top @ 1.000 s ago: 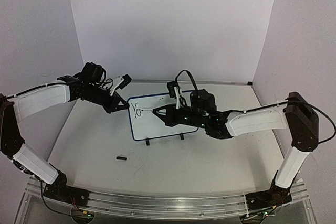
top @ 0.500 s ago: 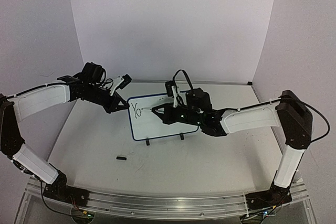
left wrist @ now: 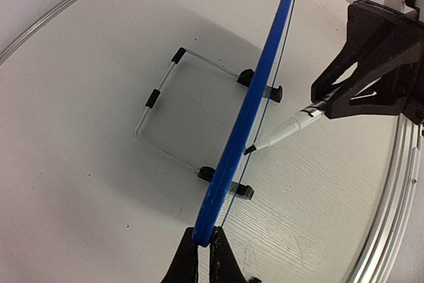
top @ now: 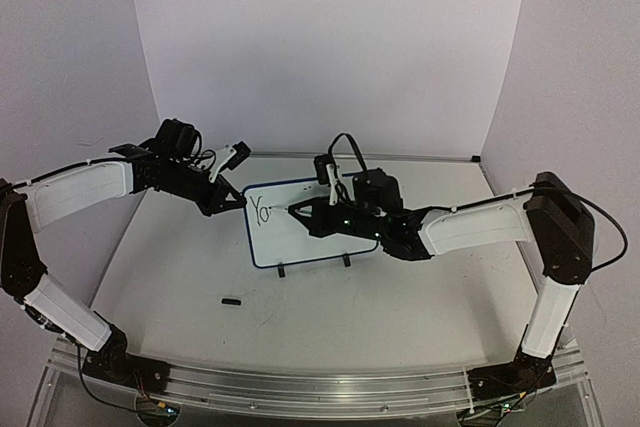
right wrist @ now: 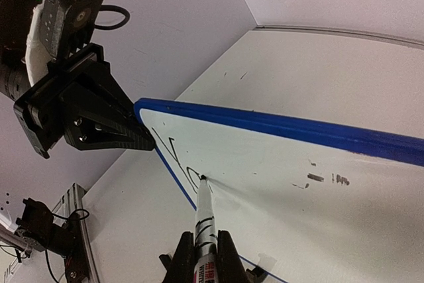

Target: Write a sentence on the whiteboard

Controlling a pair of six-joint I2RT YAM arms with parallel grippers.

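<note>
Only "Yo" of the sentence stands at the top-left of the whiteboard, upright mid-worktop. In the last second the marker tip stayed at the "o", so most of the writing remains. The right fingers clamp the marker and the left fingers pinch the board's left edge.

The whiteboard stands mid-worktop, its left edge pinched by the left end effector; the right end effector, on its right, holds the marker tip against the sentence at upper left; a small object lies in front
</note>
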